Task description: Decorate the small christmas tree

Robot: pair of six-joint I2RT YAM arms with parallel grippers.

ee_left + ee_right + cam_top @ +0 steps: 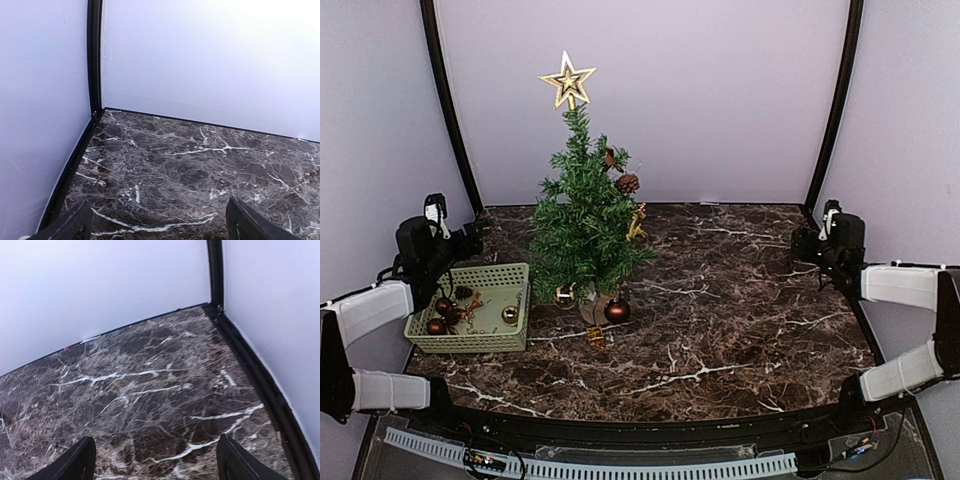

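The small christmas tree [582,225] stands upright a little left of the middle of the marble table [740,310]. It carries a gold star [567,80] on top, pine cones [627,183], a gold figure [637,222], a gold ball [563,296] and a dark red ball [617,310] low down. My left gripper [468,238] hovers left of the tree, beside the basket. It is open, with only bare marble between its fingers [67,227]. My right gripper [807,246] is far right, also open and holding nothing, fingers [239,462] wide apart.
A green basket [518,275] with several ornaments, red and gold balls among them, sits left of the tree. A small gold piece [595,338] lies on the table before the trunk. White walls and black corner posts [93,55] close in the back and sides.
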